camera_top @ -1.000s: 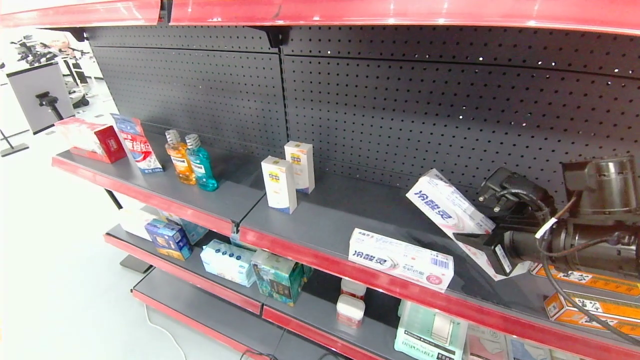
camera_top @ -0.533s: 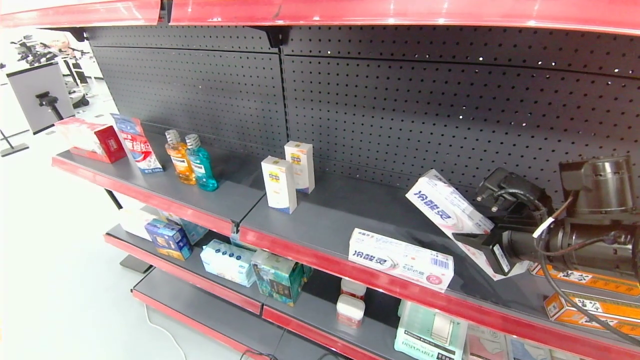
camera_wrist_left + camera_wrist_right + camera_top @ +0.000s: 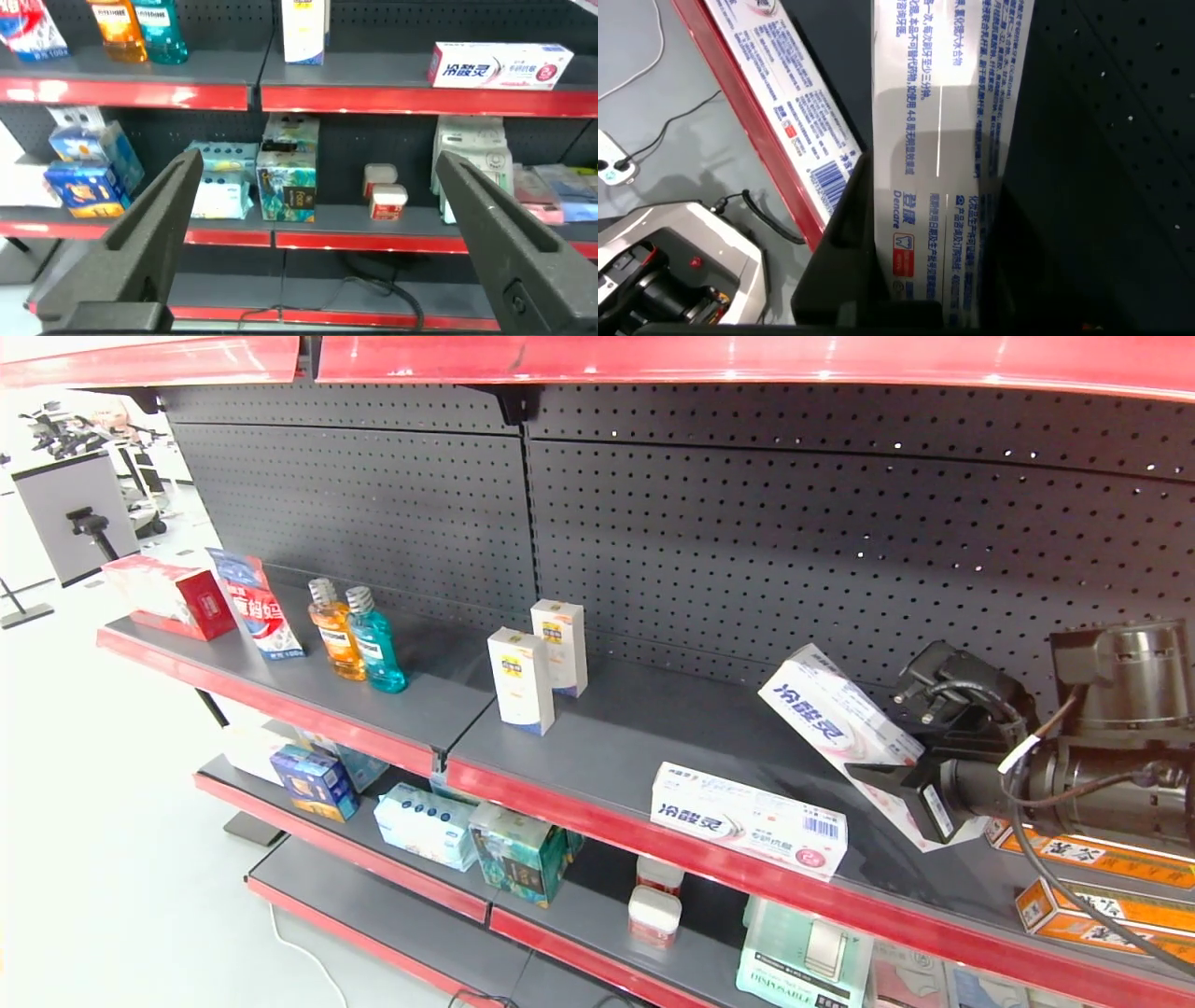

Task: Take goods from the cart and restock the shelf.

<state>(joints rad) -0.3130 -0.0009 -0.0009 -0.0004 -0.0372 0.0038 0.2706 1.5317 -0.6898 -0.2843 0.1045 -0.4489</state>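
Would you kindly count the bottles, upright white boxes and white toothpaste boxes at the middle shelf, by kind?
Bottles: 2, orange bottle and teal bottle.
Upright white boxes: 2, front box and rear box.
White toothpaste boxes: 2, lying box and tilted box in the right gripper.
Total: 6.

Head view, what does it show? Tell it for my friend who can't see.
The robot's right hand holds a white toothpaste box, tilted, over the grey shelf. A matching box lies flat at the shelf's front edge.

Jaws of the right gripper [image 3: 932, 250] clamp a toothpaste box [image 3: 948, 93] beside another box [image 3: 780, 89] on the shelf [image 3: 836, 56].
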